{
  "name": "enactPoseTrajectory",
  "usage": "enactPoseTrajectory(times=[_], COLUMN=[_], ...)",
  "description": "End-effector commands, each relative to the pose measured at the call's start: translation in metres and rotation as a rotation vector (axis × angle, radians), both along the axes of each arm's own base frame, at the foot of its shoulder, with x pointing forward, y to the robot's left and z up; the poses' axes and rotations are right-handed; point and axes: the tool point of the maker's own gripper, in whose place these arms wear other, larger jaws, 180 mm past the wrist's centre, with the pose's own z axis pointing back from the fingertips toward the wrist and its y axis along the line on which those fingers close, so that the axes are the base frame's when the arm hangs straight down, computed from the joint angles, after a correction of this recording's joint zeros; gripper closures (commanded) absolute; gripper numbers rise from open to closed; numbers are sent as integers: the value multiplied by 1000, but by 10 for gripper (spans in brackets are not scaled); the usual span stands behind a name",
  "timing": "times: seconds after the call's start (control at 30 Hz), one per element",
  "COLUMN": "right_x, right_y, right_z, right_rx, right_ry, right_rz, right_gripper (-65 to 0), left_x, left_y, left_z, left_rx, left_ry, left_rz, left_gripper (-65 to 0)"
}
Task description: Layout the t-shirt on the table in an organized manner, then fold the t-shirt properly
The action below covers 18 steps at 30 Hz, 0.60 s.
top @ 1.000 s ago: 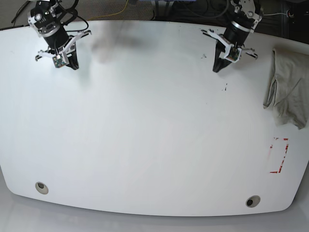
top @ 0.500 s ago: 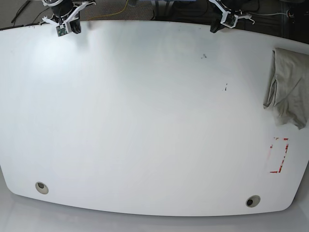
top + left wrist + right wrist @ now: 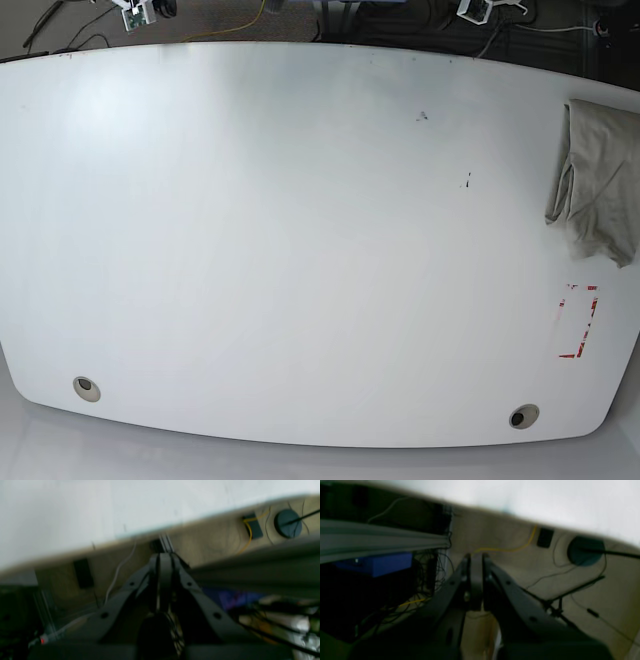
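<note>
The beige-grey t-shirt (image 3: 598,178) lies bunched and wrinkled at the right edge of the white table (image 3: 300,230), part of it running out of the base view. Both arms are pulled back past the table's far edge. Only a scrap of my left gripper (image 3: 478,8) and of my right gripper (image 3: 138,12) shows at the top of the base view. In the left wrist view my left gripper (image 3: 163,555) is shut and holds nothing. My right gripper (image 3: 476,555) in the right wrist view is likewise shut and holds nothing. Both hang over the floor behind the table.
A red tape rectangle (image 3: 578,320) marks the table's near right. Two round grommet holes (image 3: 87,388) (image 3: 523,416) sit near the front edge, and small dark specks (image 3: 466,182) lie right of centre. Cables and a blue box (image 3: 375,563) lie behind the table.
Both arms have drawn back from above the table's far part to beyond its far edge, almost leaving the base view. The t-shirt has not moved.
</note>
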Motion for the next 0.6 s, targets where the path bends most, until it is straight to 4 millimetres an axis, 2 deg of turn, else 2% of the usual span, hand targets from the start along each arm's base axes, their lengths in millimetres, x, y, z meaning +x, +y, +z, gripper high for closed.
enactPoseTrajectory(times=[0.0,0.13,0.27,0.4,0.57], right_x=[-11,-26,-40,-55,-71], right_y=[4,5,11,17,29], right_z=[5,1,-9,-20,-39], right_rx=[15,28,61,85,137], right_ry=[9,51,96,150,208], right_rz=[0,-2,1,-9,-26], right_gripper=[0,0,0,0,0], left_x=[-4,-18,-34,-34,-48], left_y=[-1,-1,0,1,7], left_z=[7,-1,-20,-34,-52], left_rx=[-13,-18,-27,-36,-41], left_ry=[-12,36,109,130,184], left_rz=[7,14,30,38,42], left_gripper=[0,0,0,0,0])
